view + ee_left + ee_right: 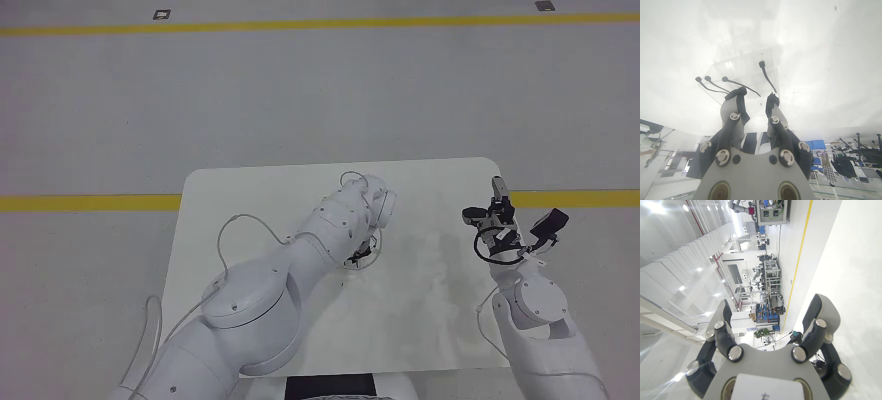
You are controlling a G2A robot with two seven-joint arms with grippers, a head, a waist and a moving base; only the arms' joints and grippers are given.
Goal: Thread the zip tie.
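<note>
Table (230,200), white with rounded corners, is my reference for every position below.

Left gripper (755,96): near the table's middle, pointing down at the table top. Its two fingers (738,94), wrapped in black at the tips, stand apart at a moderate gap.

Clear holder (742,64): on the table just beyond the left gripper. It is transparent and box-like, but I cannot make out its exact form.

Four black zip ties (724,79): they lie at this holder, heads away from the left gripper and tails toward it, all of them unthreaded. Three lie side by side. The tails of two pass behind one fingertip, and the tail of the third ends in the gap between the fingers. The fourth tie (765,73) lies apart from the three, its tail ending just beside the other fingertip. I cannot tell whether it touches.

Right gripper (771,306): at the table's right edge, well apart from the ties, facing out over the floor beyond the table's far side. Its jaws are spread wide, and the ribbed black pads (727,313) face each other.

Yellow floor line (800,256): runs across the floor beyond the table's far side.

Writing: a white label (768,386) on the right gripper's base carries a dark mark cut off at the frame edge, which I cannot read.
</note>
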